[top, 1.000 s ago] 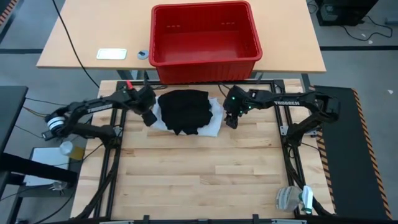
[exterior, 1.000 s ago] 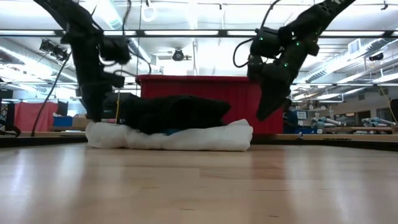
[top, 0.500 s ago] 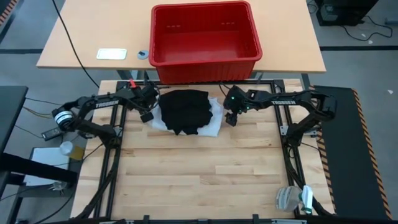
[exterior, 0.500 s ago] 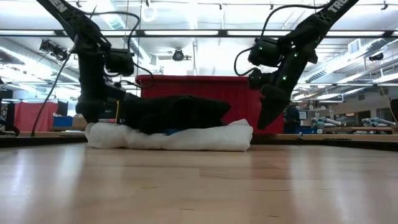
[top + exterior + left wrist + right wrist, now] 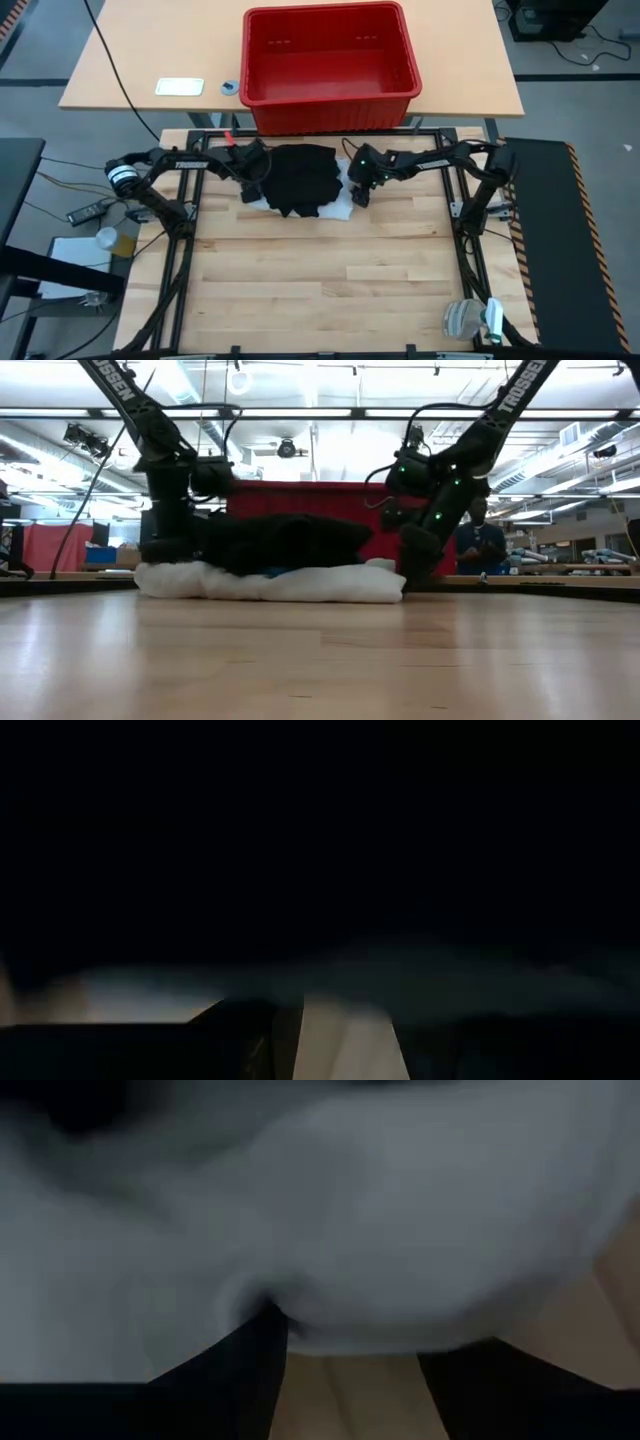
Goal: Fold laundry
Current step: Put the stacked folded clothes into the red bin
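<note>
The wooden table (image 5: 320,280) was bare at its near end. Farther back lay the laundry pile. A white shirt (image 5: 270,582) was at the bottom, flat on the wood. A black garment (image 5: 300,178) sat folded on top of it, and a small blue piece (image 5: 282,572) peeked out between the two.

The pile looked stacked like that so both arms could take it from its two sides at once, maybe to lift it into the crate. That is only a guess.

The left gripper (image 5: 252,190) was pushed in at the pile's left edge, low by the table. Its own camera showed mostly dark cloth very close, so whether its fingers were apart or pinched on cloth could not be told.

The right gripper (image 5: 360,194) was at the pile's right edge. In its wrist view its two dark fingers (image 5: 255,1370) stood apart, with the white shirt's edge bulging just in front of them. One fingertip touched the cloth, but they had not pinched it.

White letters ran along both arms. On the right arm they seemed to say TROSSEN, but only part could be read.

Behind the pile stood the red crate (image 5: 262,60), on a second table (image 5: 130,60). A white card (image 5: 179,87) lay there too; any writing on it was too small to read.
</note>
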